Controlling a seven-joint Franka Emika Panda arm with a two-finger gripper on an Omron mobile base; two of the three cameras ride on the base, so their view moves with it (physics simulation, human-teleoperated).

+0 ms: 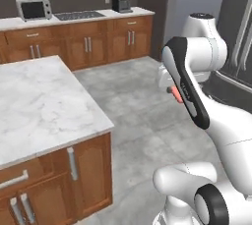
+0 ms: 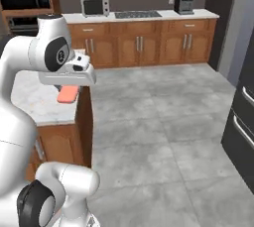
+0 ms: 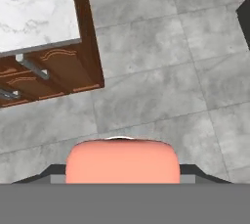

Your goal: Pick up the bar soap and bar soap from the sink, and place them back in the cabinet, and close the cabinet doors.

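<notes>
You are looking at the gripper closed on one soap, carried in the air above the grey tiled floor beside the island. The soap is a flat, smooth, salmon-pink bar with rounded corners; in the hand view it spans the gap between the dark fingers, which press its two ends. The island has a white veined marble top and brown panelled wood doors with grey bar handles. Against the far wall you see wood base cabinets, a boxy silver toaster and a dark coffee machine.
</notes>
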